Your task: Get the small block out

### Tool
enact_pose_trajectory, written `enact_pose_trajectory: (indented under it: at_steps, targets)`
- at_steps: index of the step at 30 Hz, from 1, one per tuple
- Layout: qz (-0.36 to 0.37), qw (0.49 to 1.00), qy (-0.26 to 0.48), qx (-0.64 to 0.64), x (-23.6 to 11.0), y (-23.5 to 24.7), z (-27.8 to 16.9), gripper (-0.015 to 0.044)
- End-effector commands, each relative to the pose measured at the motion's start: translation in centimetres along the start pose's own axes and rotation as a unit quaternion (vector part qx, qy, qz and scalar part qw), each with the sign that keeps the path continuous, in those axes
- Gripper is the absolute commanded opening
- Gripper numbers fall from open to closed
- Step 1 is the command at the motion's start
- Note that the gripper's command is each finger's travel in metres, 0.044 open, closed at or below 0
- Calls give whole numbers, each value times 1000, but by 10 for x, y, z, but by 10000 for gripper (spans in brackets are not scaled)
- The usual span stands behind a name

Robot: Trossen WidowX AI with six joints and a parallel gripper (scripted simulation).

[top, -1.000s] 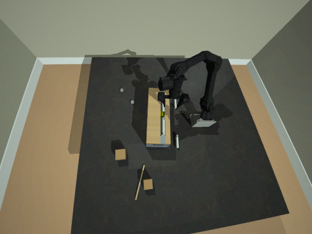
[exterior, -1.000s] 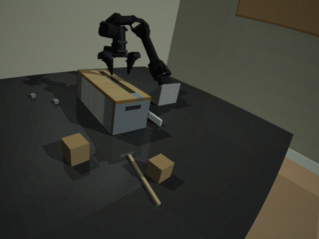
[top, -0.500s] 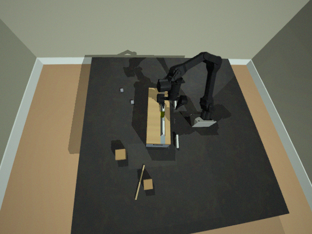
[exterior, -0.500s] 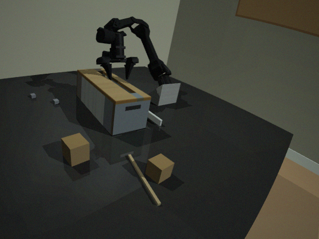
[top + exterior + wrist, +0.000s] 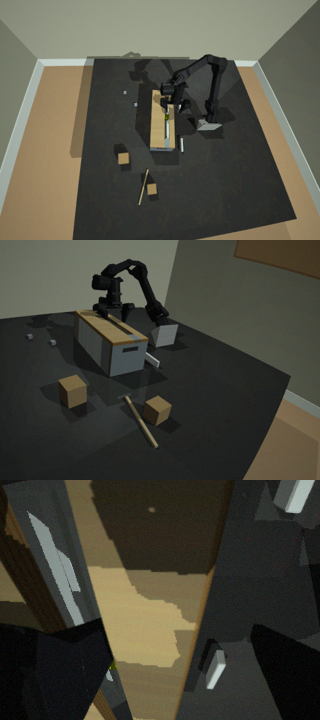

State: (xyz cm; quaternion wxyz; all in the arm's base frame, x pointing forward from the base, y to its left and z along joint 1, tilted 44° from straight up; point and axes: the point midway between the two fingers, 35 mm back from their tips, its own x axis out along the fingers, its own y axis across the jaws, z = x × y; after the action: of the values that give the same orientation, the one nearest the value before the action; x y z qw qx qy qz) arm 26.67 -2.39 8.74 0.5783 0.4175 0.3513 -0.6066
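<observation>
The box (image 5: 157,129) (image 5: 127,358) (image 5: 150,605) has a wood-coloured top with a long slot. The small yellow-green block (image 5: 166,117) shows through the slot in the top view, near its middle; only a sliver of the block (image 5: 113,665) shows beside my left finger in the wrist view. It is hidden in the exterior view. My gripper (image 5: 173,111) (image 5: 115,320) (image 5: 189,624) is open and empty, pointing down. One finger is at the slot, just behind the block in the top view; the other is outside the box's right side. Whether the first tip is inside the slot is unclear.
A white bar (image 5: 181,144) (image 5: 153,359) (image 5: 216,670) lies right of the box. Two wooden cubes (image 5: 123,158) (image 5: 157,410) and a thin stick (image 5: 143,187) (image 5: 140,422) lie in front. Two small grey cubes (image 5: 124,92) (image 5: 52,342) lie to the left.
</observation>
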Motion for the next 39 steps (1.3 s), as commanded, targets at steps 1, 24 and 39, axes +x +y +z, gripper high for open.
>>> enact_pose_trajectory:
  at_steps: [1,24,39]
  targets:
    - [0,1000,-3,-2,6,-1,4,400]
    - [0,1000,1,0,18,0,-43,400]
    - [0,1000,1,0,24,-1,-60,400]
